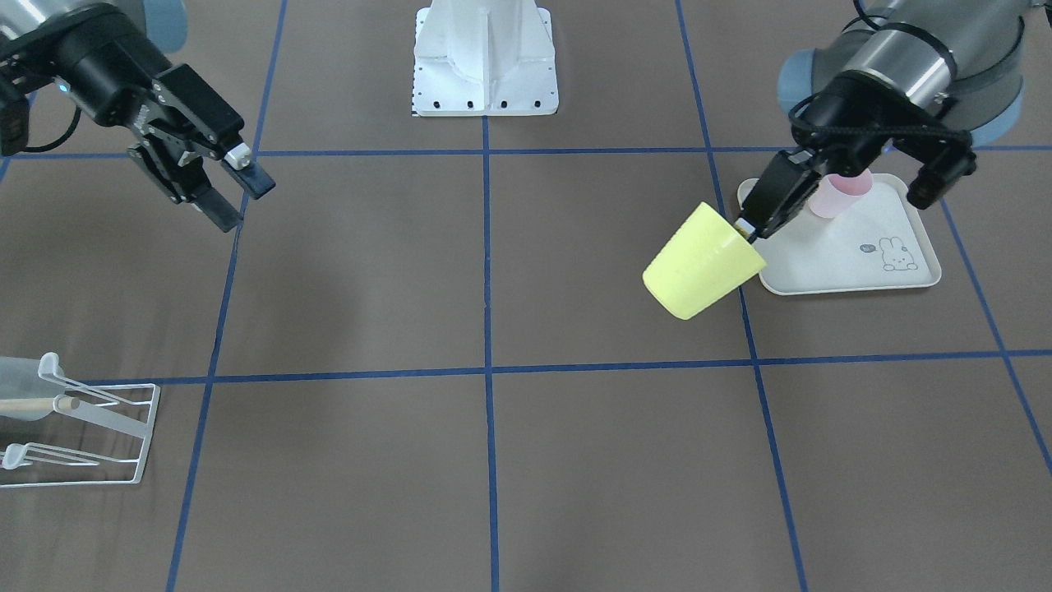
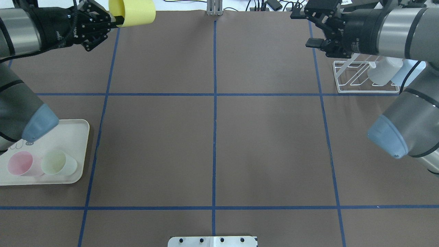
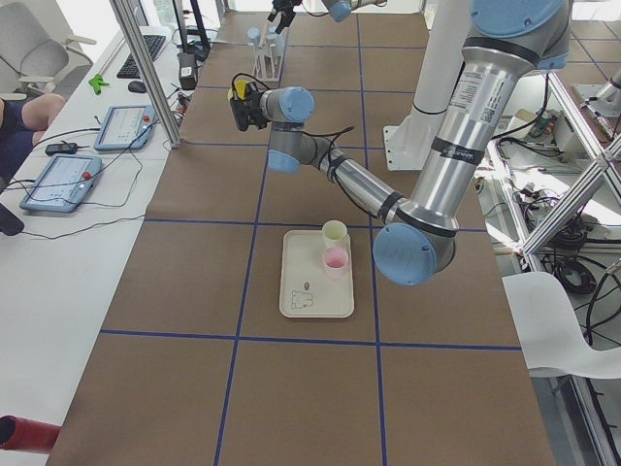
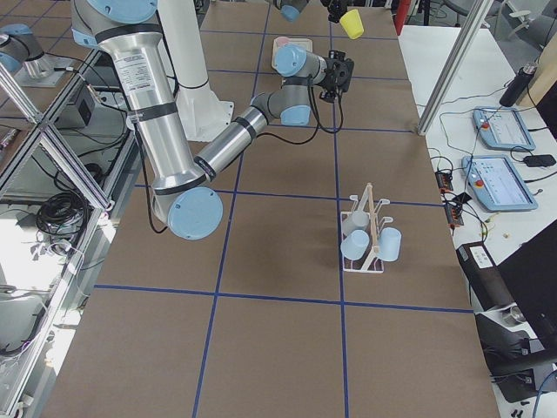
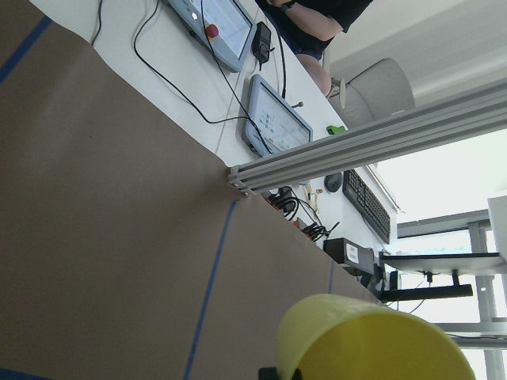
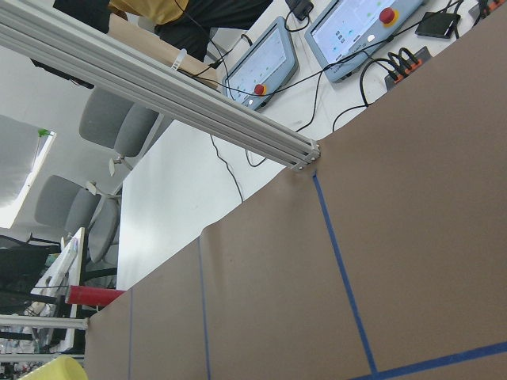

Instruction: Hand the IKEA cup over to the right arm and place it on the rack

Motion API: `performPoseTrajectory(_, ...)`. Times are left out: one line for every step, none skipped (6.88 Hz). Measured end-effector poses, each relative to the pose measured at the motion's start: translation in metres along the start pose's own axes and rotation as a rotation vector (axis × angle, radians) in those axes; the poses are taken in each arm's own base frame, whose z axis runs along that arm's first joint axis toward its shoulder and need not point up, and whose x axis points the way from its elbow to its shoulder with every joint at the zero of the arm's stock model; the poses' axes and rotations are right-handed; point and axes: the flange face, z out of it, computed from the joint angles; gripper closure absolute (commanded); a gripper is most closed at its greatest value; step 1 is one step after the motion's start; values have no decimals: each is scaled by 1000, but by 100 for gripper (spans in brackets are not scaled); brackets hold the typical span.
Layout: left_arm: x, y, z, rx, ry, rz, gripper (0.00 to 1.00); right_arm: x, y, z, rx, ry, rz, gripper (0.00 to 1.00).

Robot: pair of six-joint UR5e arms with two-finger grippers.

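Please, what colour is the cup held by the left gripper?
The cup is yellow, best seen front-facing.

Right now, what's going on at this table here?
The left claw holds a yellow cup by its rim, lifted clear of the table. The right claw hangs open and empty on the other side. The white wire rack stands on the right arm's side. The hand-over is not yet done.

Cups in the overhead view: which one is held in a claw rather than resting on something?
The yellow cup, gripped at its rim by the left claw, clear of the table. The pink cup and pale green cup stand on the tray.
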Motion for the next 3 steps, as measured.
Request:
performPoseTrajectory(1,24,15,1,67,-77,100,5,15,10,-1,-57,48,0)
performPoseTrajectory(-1,42,23,-5,136,-150,100,9,29,17,4,-115,90,0)
performPoseTrajectory(-10,50,25,-23,220,-240,100,11,41,23,10,-181,137,0)
